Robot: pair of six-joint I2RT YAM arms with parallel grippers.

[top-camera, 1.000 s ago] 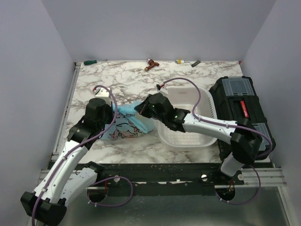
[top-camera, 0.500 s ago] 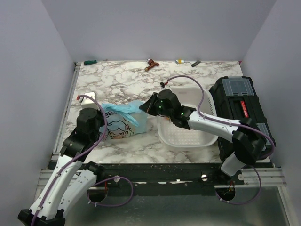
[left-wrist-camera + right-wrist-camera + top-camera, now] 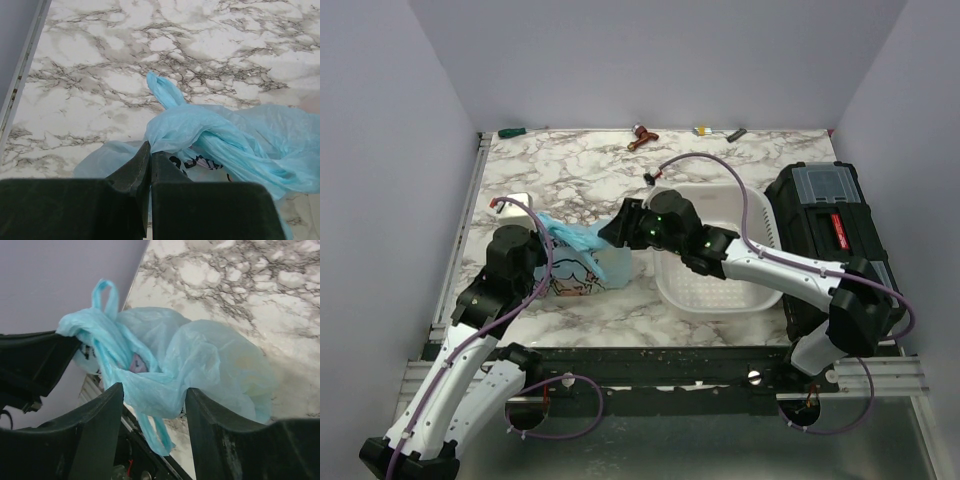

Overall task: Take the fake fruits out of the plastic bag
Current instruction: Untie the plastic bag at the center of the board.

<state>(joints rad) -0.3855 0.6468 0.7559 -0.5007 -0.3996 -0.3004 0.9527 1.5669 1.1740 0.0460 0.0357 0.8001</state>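
The light-blue plastic bag [image 3: 582,266] is held up by its top over the marble table, left of centre, with its cartoon print facing up. My left gripper [image 3: 546,236] is shut on a fold of the bag [image 3: 225,135] near one twisted handle; its jaws [image 3: 150,152] meet on the film. My right gripper [image 3: 616,231] stands open at the bag's right end. In the right wrist view its fingers straddle a hanging fold of the bag [image 3: 200,350] without pinching it. The fake fruits are hidden inside; only a faint yellowish patch [image 3: 250,375] shows through the film.
A white perforated basket [image 3: 720,292] sits right of the bag, under the right arm. A black toolbox [image 3: 835,225] fills the right edge. A green-handled screwdriver [image 3: 510,131], a brown tool [image 3: 642,136] and small parts [image 3: 720,131] lie along the far edge.
My right gripper has gone from shut to open, releasing the bag's film, and shifted slightly left. The left arm pulled the bag left and back, then lifted its end a little.
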